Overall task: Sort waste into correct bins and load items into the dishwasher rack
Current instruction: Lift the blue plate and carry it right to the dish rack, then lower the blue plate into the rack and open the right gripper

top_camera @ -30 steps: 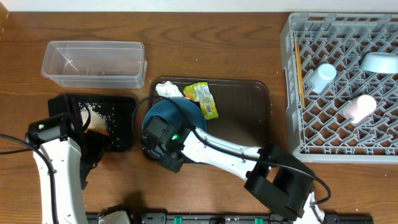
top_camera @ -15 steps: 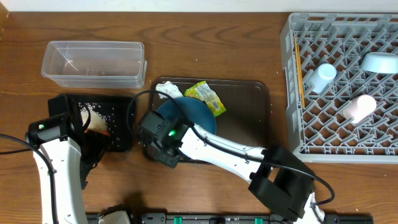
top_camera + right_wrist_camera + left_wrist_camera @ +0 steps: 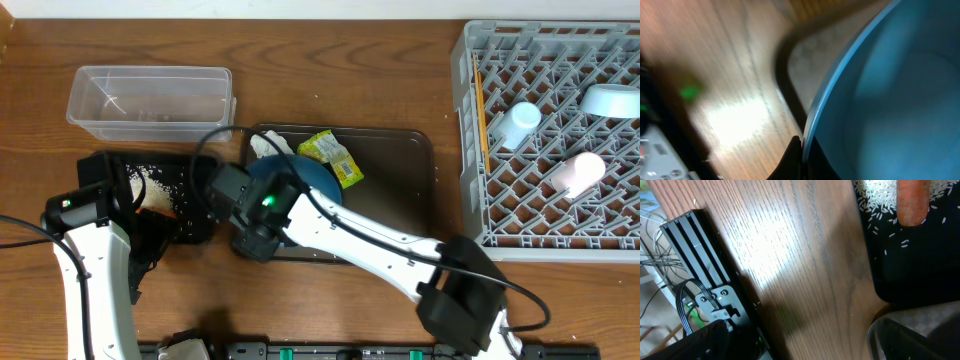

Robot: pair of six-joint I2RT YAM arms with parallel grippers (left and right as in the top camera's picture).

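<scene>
My right gripper (image 3: 802, 152) is shut on the rim of the dark-blue plate (image 3: 890, 95), which is tilted over the left end of the brown serving tray (image 3: 400, 190). From overhead the plate (image 3: 318, 183) shows just right of the right gripper (image 3: 252, 222). The crumpled tissue (image 3: 268, 145) and the green-and-yellow wrapper (image 3: 335, 158) lie on the brown tray behind the plate. Rice (image 3: 152, 180) and the carrot (image 3: 157, 206) lie in the black tray (image 3: 195, 205). My left gripper (image 3: 805, 352) stands open over bare wood beside that tray, with the carrot (image 3: 912, 202) ahead of it.
The clear tub (image 3: 150, 100) stands behind the black tray. The grey rack (image 3: 470, 150) at the right holds chopsticks (image 3: 480, 110), a white cup (image 3: 520, 125), a second pale cup (image 3: 577, 172) and a light-blue bowl (image 3: 610, 100). The table's front edge is close below my left gripper.
My right gripper closed on the plate's rim and shifted left and back with it. The wrapper slid off the plate towards the back right. The left arm has not moved.
</scene>
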